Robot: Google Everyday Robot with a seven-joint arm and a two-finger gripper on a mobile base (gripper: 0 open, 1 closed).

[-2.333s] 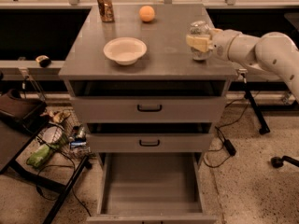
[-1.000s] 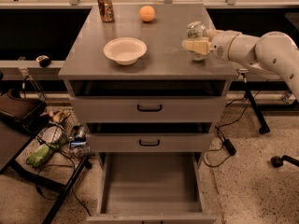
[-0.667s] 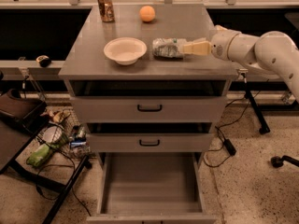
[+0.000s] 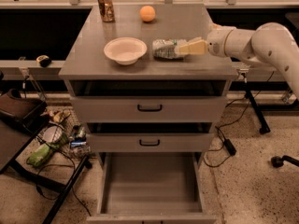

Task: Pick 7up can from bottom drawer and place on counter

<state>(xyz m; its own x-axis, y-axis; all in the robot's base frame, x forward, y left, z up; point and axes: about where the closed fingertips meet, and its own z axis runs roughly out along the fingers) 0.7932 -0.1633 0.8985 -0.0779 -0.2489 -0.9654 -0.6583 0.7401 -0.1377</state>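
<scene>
- The 7up can (image 4: 164, 49) is lying on its side on the counter (image 4: 187, 24), just right of the white bowl (image 4: 124, 50).
- The hand (image 4: 191, 47) is resting at the can's end farthest from the bowl; it is open and not gripping.
- The bottom drawer (image 4: 147, 183) is standing open, well below the bowl.

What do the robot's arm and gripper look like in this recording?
The arm is smooth white, with thick rounded segments and a cylindrical wrist. The gripper, over the counter beside the 7up can, is pale cream-yellow and tapered. No markings or cables are visible on it.
</scene>
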